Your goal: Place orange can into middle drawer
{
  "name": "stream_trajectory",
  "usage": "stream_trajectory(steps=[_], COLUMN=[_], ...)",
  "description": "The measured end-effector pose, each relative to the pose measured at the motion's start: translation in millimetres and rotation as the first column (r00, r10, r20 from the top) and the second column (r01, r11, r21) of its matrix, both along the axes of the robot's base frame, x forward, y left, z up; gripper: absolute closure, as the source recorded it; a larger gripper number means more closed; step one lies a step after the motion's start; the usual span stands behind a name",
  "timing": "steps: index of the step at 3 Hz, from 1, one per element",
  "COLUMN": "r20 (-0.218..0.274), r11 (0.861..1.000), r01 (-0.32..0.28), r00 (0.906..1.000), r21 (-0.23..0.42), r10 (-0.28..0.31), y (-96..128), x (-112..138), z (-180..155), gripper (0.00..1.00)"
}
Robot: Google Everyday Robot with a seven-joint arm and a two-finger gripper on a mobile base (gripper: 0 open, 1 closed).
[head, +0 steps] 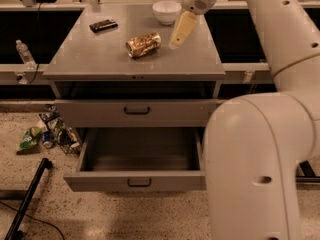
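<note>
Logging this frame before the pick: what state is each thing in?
orange can: lying on its side on the cabinet top, unheld.
middle drawer: pulled open.
upper drawer: shut.
white bowl: upright on the top.
gripper: hovering beside the can, apart from it, holding nothing.

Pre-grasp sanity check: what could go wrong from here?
1. The orange can lies on its side; the gripper, close beside it but apart, could nudge it rolling off the cabinet top.
2. The white bowl sits just behind the gripper; the arm could clip it.
3. The arm hides the right end of the open middle drawer, obscuring the drop.
</note>
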State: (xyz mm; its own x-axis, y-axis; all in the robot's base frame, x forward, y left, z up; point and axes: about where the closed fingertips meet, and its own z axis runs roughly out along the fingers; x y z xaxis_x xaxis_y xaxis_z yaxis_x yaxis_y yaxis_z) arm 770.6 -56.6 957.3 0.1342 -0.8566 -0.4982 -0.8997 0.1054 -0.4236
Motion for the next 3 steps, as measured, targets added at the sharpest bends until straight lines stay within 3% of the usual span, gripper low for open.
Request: stream_trajectory(steps=[1, 3], r20=[-0.024, -0.045], r11=[0.999, 0.993], r01=[-0.034, -0.106], r00=[0.9991, 0.9931], r21=[0.038, 0.044], r10=[0.035, 0.108], y=[30, 82], x=[19, 36], z=[-19, -50], gripper=[0.0, 0.0])
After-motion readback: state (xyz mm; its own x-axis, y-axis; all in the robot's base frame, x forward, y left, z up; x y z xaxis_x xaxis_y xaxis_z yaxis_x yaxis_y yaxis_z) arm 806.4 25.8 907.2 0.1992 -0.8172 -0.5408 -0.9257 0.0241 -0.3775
